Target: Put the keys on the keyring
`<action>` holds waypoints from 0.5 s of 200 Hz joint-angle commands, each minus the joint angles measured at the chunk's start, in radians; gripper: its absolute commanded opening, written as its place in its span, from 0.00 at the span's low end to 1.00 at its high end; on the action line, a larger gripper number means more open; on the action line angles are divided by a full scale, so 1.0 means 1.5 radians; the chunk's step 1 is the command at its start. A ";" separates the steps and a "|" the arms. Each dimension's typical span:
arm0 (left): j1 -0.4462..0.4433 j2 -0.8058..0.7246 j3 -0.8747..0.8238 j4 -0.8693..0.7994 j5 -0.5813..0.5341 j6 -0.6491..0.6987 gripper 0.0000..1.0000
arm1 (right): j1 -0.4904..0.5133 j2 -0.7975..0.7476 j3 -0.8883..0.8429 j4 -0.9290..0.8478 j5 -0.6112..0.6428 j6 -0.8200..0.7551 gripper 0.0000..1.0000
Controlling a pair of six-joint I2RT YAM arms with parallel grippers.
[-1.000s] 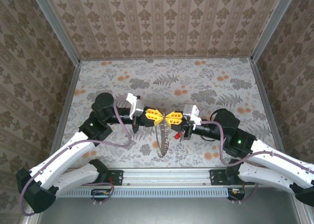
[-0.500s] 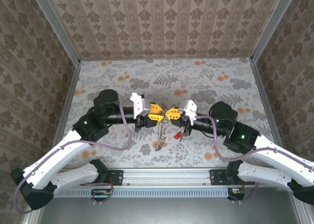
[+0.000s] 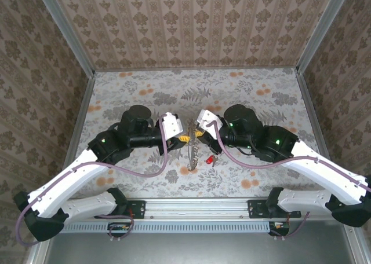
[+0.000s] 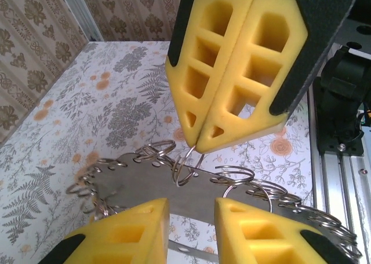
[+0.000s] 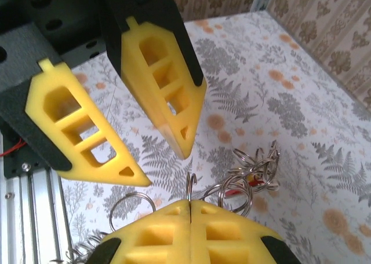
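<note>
The keyring (image 3: 192,155) is a grey band strung with several wire split rings; it hangs from my right gripper, clear of the table. My right gripper (image 3: 197,135) is shut on one of its rings (image 5: 190,186), nipped at the fingertips (image 5: 174,229). Facing it tip to tip, my left gripper (image 3: 184,138) stands open, its fingers (image 4: 124,232) apart in front of the band (image 4: 145,186) with nothing pinched. The red key (image 3: 207,160) lies on the table below the band. In the right wrist view a small red and yellow thing hangs among the band's rings.
Floral cloth (image 3: 261,107) covers the table, with patterned walls on three sides. A metal rail (image 3: 191,205) runs along the near edge between the arm bases. Purple cables loop over both wrists.
My left gripper has gone from shut to open. Both arms have pushed in toward the middle, so the wrists now crowd over the hanging band. The red key has not moved.
</note>
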 commanded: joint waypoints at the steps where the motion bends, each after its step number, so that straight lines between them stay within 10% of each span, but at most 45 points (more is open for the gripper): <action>1: -0.003 0.006 0.028 -0.021 -0.002 0.020 0.28 | -0.001 0.000 0.034 -0.033 0.010 -0.021 0.00; 100: -0.010 0.025 0.028 0.012 0.098 0.025 0.27 | -0.001 0.012 0.048 -0.034 -0.069 -0.062 0.00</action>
